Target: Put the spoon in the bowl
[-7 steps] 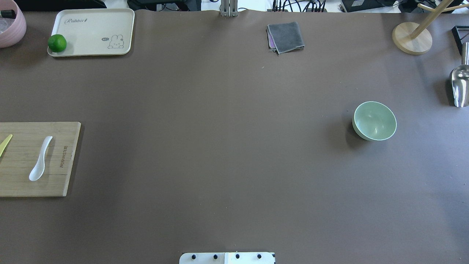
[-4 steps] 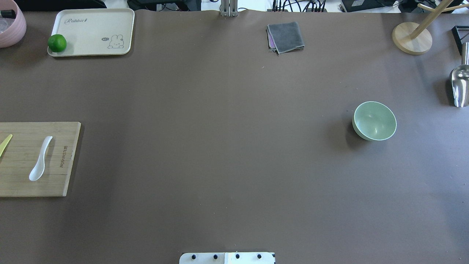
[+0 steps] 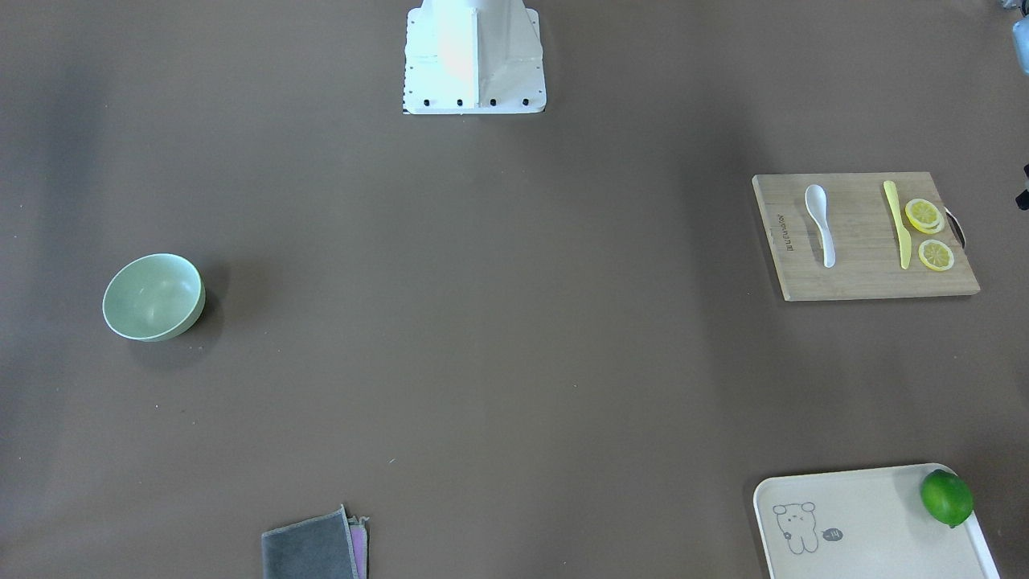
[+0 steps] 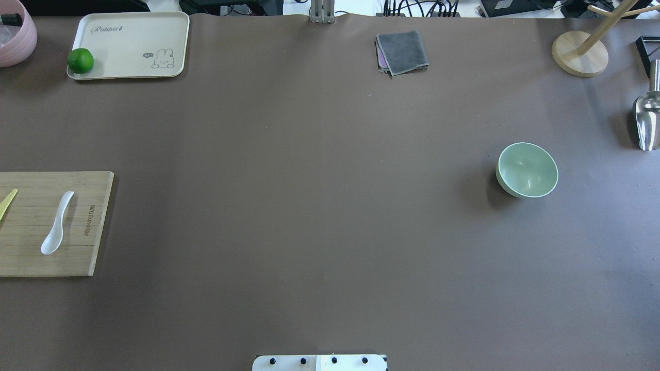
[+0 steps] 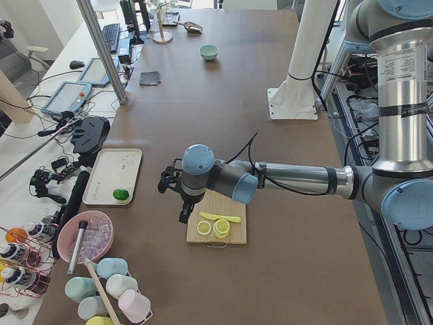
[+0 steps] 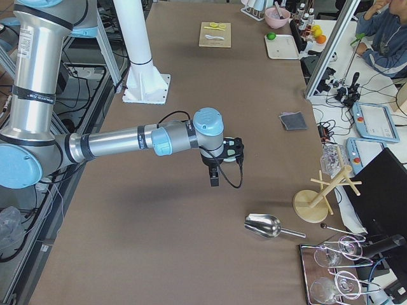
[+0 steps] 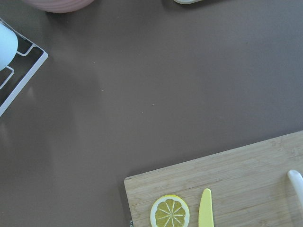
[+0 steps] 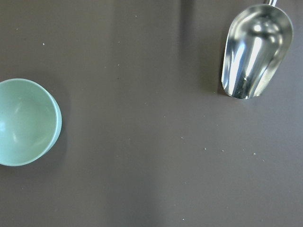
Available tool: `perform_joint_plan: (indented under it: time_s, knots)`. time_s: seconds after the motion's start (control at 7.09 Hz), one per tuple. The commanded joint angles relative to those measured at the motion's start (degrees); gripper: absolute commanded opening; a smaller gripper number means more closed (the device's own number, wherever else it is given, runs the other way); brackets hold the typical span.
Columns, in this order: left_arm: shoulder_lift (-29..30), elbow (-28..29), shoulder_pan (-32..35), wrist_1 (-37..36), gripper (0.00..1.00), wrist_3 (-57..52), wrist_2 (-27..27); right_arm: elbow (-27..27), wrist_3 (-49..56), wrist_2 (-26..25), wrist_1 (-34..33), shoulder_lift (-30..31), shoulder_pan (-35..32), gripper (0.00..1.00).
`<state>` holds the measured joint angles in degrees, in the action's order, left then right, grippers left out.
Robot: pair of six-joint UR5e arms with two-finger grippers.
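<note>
The white spoon (image 4: 56,224) lies on a wooden cutting board (image 4: 87,257) at the table's left edge, scoop toward the robot. It also shows in the front view (image 3: 821,221), and its handle tip shows in the left wrist view (image 7: 297,182). The mint-green bowl (image 4: 527,170) stands empty on the right side and shows in the right wrist view (image 8: 23,122). My left gripper (image 5: 184,211) hangs above the table by the board's outer end. My right gripper (image 6: 215,178) hangs above the table on the right. Both show only in side views; I cannot tell whether they are open or shut.
A yellow knife (image 3: 896,221) and lemon slices (image 3: 924,215) lie on the board beside the spoon. A cream tray (image 4: 129,31) with a lime (image 4: 80,61), a grey cloth (image 4: 402,51), a metal scoop (image 4: 647,118) and a wooden stand (image 4: 580,53) lie along the far and right edges.
</note>
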<state>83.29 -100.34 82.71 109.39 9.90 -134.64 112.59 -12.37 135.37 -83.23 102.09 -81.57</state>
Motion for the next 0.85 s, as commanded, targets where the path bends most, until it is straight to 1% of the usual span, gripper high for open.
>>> perform_joint_plan:
  time_s: [0.0,0.14,0.28,0.42,0.56,0.71]
  knots:
    - [2.1,-6.0,-9.9,-0.1,0.93,17.9,-0.2,-0.3,-10.0,0.0,4.4,-1.4,6.7,1.0]
    - [4.7,-6.1,-13.1,-0.1,0.92,22.0,0.2,-0.3,-20.0,-3.2,7.6,-3.2,12.0,1.0]
    - [6.3,-6.0,-16.8,-0.1,0.92,25.1,3.2,-1.5,-24.8,-7.4,8.6,-5.3,17.9,0.96]
    - [6.6,-6.1,-18.6,-0.1,0.92,25.8,5.3,-5.8,-25.5,-7.5,10.2,-8.2,20.6,0.87]
    - [6.9,-5.9,-18.8,-0.1,0.93,25.8,5.2,-9.5,-25.6,-7.6,11.8,-10.7,21.7,0.85]
    - [7.9,-5.6,-20.5,-0.2,0.94,25.9,5.6,-12.5,-27.7,-7.9,12.1,-13.2,23.2,0.85]
